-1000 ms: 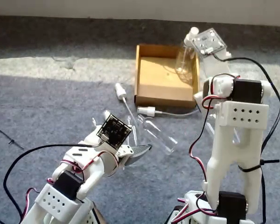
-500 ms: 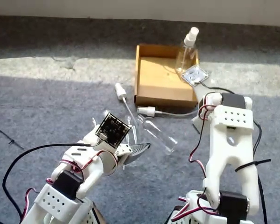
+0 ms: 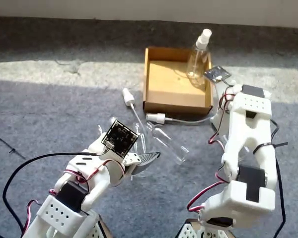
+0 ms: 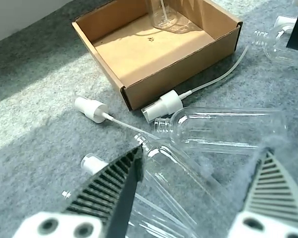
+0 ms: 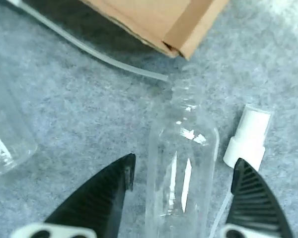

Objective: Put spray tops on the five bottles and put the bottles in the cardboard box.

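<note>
right gripper spread wide, straddling bare bottle off the box corner, lined up for a grab, I'd say | left gripper spread over loose bottles, centre frame | topped bottle upright in box, upper centre

The right arm is pulling back from the upper right of the high view, where a second ago its wrist was reaching over the far right corner of the cardboard box. It is folding down toward the lower right of the frame, its wrist now sitting just past the box's right edge. The capped bottle, earlier partly covered by the wrist, is now standing uncovered in the box's upper right corner, its white top showing in full. The right gripper is coming down with jaws spread over an uncapped bottle lying on the carpet, a loose spray top just beside it.
</note>
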Robot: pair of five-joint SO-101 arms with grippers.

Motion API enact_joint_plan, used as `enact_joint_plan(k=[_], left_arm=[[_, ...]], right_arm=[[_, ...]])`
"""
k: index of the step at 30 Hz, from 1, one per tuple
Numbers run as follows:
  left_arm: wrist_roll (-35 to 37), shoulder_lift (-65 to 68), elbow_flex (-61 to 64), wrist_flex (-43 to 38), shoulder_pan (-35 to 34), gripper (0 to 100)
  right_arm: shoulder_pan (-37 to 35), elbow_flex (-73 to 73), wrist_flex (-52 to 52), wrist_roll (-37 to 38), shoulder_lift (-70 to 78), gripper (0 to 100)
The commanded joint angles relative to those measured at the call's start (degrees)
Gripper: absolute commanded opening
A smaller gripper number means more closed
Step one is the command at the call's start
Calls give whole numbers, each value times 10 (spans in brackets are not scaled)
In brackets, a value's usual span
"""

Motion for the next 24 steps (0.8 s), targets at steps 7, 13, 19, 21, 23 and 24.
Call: enact_joint_plan(k=[7,13,19,21,23,24], left_arm=[[4,-1,-8,-14,-4,325],[4,-1,-8,-14,-3,325],[4,-1,-8,-14,-3,325],[4,-1,-8,-14,-3,325],[4,-1,-8,-14,-3,325],[4,-1,-8,-14,-3,325]], right_arm=[[-2,-34,-10,5,46,271],[-18,-31,-51,1,81,268],[-5,-30,-58,1,89,161],[1,-28,-53,0,73,98],[9,-29,-22,0,52,55],[11,-29,-7,-1,38,43]])
